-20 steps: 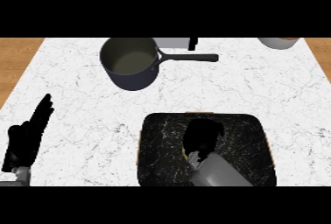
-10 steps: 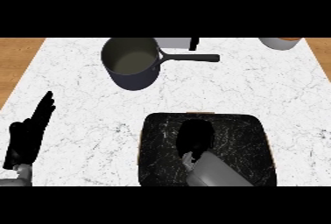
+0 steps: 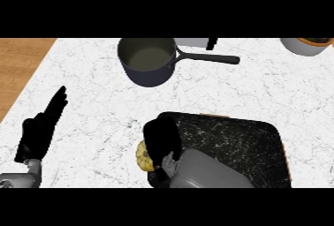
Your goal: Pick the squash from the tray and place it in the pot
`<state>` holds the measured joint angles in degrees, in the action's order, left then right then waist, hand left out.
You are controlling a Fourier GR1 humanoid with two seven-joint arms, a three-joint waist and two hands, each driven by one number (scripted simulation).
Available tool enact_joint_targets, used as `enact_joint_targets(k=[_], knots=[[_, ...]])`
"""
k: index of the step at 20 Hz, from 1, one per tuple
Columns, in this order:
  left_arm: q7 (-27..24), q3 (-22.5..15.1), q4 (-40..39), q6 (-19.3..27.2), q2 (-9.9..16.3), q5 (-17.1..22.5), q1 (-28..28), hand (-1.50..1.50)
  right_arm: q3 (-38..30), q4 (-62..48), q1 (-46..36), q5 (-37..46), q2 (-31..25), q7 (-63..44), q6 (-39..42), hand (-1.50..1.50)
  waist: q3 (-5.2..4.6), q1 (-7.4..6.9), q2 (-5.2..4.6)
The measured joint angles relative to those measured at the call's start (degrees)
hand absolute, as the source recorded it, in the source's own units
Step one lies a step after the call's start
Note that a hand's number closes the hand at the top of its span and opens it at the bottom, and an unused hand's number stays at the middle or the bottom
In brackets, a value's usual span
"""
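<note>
Head view: squash (image 3: 144,157) left of, seemingly under, right hand (image 3: 161,141) fingers (image 3: 159,132)

There is a single head view, set high over the table's (image 3: 91,88) near edge and looking steeply down across its marble top toward the far edge, close enough that both forearms enter from below.

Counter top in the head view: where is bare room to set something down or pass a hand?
Free: the marble between the pot and the tray, and between the resting left hand and the tray. Crowded: the tray's left edge, where the right hand covers the squash.
</note>
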<state>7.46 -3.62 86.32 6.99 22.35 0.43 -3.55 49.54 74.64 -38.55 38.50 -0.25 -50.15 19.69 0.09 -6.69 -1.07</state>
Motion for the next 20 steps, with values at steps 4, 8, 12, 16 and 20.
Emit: enact_joint_targets(k=[4, 8, 12, 16, 20], knots=[[-0.5, 0.0, -0.9, 0.0, -0.3, -0.3, 0.1, 0.00, 2.8, -0.4, -8.1, -0.7, 0.1, -1.2, -7.8, 1.50, -0.09, 0.28, 0.34], [-0.5, 0.8, -1.1, 0.2, -0.1, -0.2, 0.7, 0.00, 3.5, -0.1, -16.4, 2.4, 0.2, -4.6, -14.7, 1.50, -0.14, 1.03, 0.79], [-0.7, 1.6, -1.7, -0.1, 0.3, 0.0, 0.4, 0.00, 3.9, -0.8, -23.4, 4.6, 0.1, -8.3, -20.7, 1.50, -0.18, 1.86, 0.90], [-0.4, 1.9, -1.4, 0.1, 0.2, -0.3, 0.7, 0.00, 1.9, -1.7, -27.9, 3.4, 0.0, -9.1, -26.7, 1.50, -0.18, 2.43, 0.88], [0.2, 1.9, -1.1, 0.7, -0.4, -0.8, 0.6, 0.00, -0.2, -5.0, -31.6, 1.8, -0.1, -8.2, -32.6, 1.50, -0.18, 2.95, 0.79]])
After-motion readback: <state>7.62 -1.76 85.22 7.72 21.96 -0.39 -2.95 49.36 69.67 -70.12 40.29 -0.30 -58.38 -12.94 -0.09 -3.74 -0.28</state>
